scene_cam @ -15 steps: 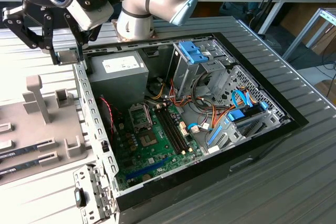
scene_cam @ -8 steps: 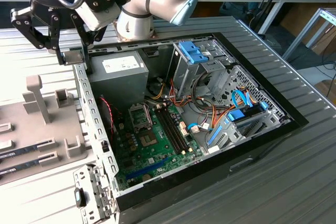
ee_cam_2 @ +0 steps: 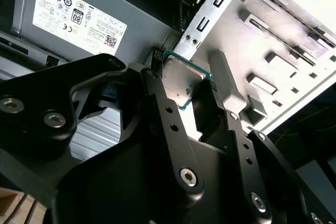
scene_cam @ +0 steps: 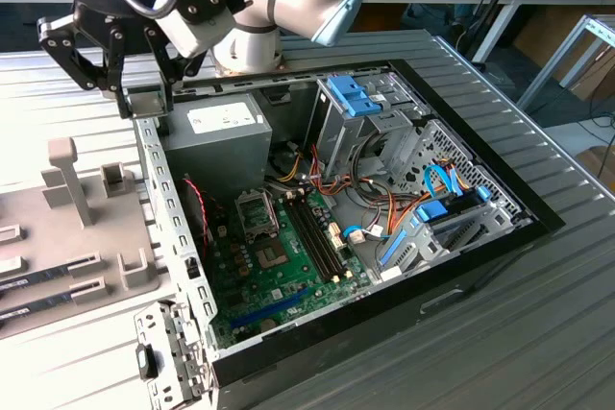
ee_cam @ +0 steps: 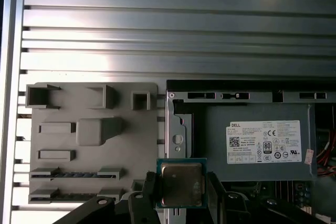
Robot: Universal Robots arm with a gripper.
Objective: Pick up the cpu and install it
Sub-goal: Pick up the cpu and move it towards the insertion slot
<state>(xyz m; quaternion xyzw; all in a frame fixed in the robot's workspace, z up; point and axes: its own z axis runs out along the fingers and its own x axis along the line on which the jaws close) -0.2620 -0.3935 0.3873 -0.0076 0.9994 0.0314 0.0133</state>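
Gripper clamping cpu over case wall near power supply

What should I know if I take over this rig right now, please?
Hand: shut on the cpu, gripping it by two opposite edges.
Position: held in the air over the computer case's rim, beside the power supply and the grey parts tray.
Done: cpu picked up.
Left: cpu is not yet on the motherboard.
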